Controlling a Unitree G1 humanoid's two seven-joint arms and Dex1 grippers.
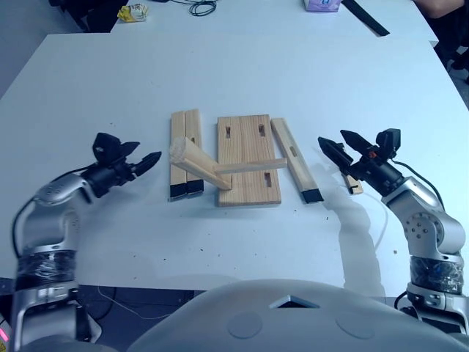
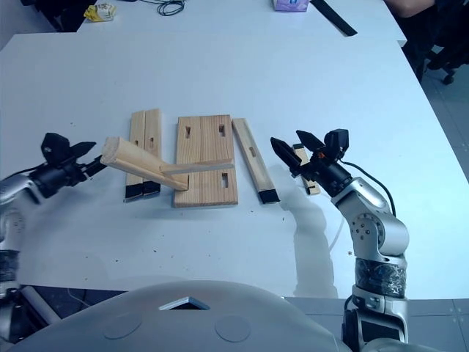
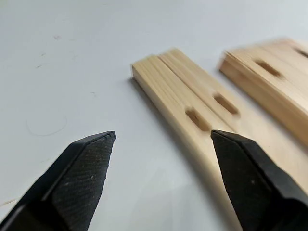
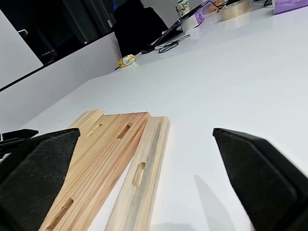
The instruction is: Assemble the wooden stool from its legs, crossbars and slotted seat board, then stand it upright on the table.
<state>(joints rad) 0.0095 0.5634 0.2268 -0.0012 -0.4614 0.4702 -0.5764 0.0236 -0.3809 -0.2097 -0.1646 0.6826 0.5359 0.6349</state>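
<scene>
Seat board (image 1: 245, 150) flat on table (image 1: 220, 73); left claw (image 1: 147, 152), right claw (image 1: 331, 138) both spread

A lab or office-style workroom is indicated rather than a home. 2 plain work surfaces are seen: a large white table (image 1: 234, 73) and a far table (image 1: 256, 18) standing just behind it. On the far one, loose black cables (image 1: 201, 7), a yellow packet (image 1: 133, 12), a purple box (image 1: 321, 5) and a black strap (image 1: 365, 16) are left lying about. In the right wrist view, a roll of tape (image 4: 236, 8) and a dark flat device (image 4: 178, 26) are shown on it as well. Beyond the tables, a dark chair-like shape (image 4: 137, 24) and a white partition panel (image 4: 19, 53) are set against a dim, unlit background.
</scene>
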